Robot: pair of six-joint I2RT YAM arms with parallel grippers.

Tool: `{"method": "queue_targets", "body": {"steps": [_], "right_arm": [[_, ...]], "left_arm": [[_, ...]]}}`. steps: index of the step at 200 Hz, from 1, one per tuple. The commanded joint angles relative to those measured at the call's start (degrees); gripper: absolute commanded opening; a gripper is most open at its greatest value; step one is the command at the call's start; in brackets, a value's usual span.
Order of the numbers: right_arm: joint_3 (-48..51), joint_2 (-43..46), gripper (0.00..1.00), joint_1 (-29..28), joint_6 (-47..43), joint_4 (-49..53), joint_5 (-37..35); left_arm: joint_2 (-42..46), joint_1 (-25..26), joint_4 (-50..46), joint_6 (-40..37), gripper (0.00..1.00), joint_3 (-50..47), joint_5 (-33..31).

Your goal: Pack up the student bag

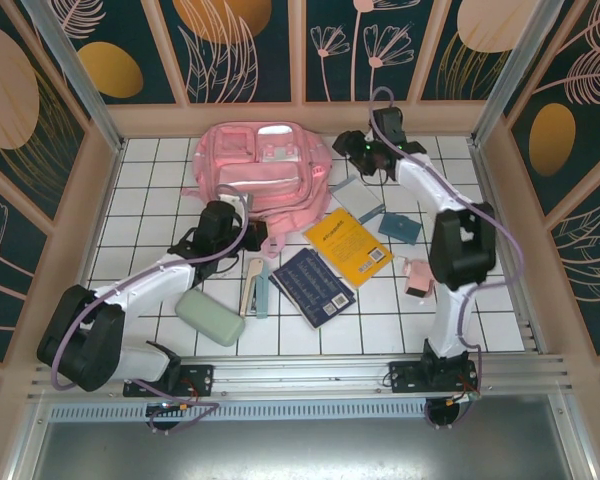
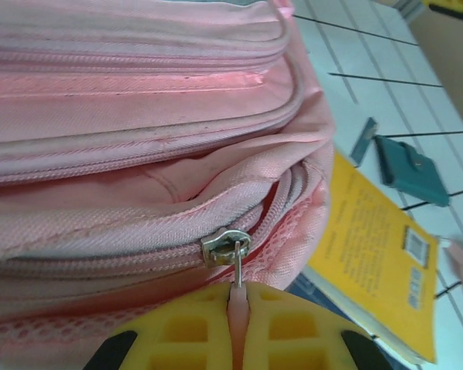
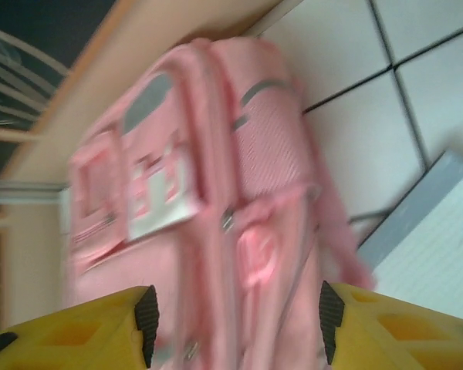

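Observation:
The pink student bag [image 1: 265, 165] lies at the back of the tiled table, front pockets facing up. My left gripper [image 1: 238, 205] is at its near edge, shut on the pink pull tab [image 2: 238, 308] of a metal zipper slider [image 2: 226, 247] on the bag [image 2: 139, 116]. That zipper looks partly open to the right of the slider. My right gripper [image 1: 365, 150] hovers by the bag's right side. Its jaws stand open [image 3: 239, 324] with the blurred bag [image 3: 216, 193] below them and nothing held.
Right of and in front of the bag lie a yellow book [image 1: 348, 245], a dark blue book [image 1: 312, 285], a grey notebook [image 1: 358, 197], a teal wallet [image 1: 400, 228] and a small pink item [image 1: 417, 277]. A pale green case [image 1: 209, 316] and a slim tool [image 1: 257, 287] lie near the left arm.

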State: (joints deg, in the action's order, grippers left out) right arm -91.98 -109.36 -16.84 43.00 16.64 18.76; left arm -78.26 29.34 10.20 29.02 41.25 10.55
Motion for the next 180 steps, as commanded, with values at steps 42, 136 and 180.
{"method": "queue_targets", "body": {"steps": [42, 136, 180], "right_arm": [[22.1, 13.7, 0.87, -8.9, 20.2, -16.7, 13.1], [27.3, 8.8, 0.59, -12.9, 32.9, -26.5, 10.6], [23.0, 5.2, 0.45, -13.1, 26.8, -19.8, 5.6]], "left_arm": [[-1.9, 0.0, 9.0, 2.7, 0.0, 5.4, 8.2], [-4.8, 2.5, 12.0, 4.8, 0.0, 7.7, 15.4], [-3.8, 4.1, 9.3, 1.4, 0.0, 7.4, 17.5]]}}
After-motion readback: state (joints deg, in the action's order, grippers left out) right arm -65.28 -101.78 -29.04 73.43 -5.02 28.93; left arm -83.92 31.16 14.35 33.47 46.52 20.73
